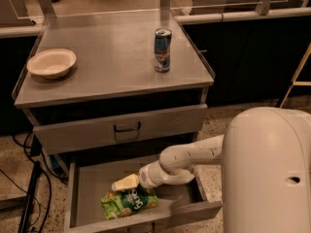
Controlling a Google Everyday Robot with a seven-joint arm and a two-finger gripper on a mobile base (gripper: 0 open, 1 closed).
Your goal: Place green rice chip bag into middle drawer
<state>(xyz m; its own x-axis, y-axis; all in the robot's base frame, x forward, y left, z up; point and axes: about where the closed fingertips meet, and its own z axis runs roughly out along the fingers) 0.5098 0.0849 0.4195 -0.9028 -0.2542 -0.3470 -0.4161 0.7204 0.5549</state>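
Note:
The green rice chip bag [129, 202] lies flat on the bottom of the open middle drawer [87, 186], near its front edge. My gripper [125, 183] reaches into the drawer from the right on the white arm [194, 157] and hovers just above the bag's back edge. I cannot tell whether it touches the bag.
The upper drawer [121, 128] with a dark loop handle is closed. On the cabinet top stand a blue drink can [162, 50] and a pale bowl [51, 63]. My white body [269, 174] fills the lower right. Cables [34, 178] run on the floor at left.

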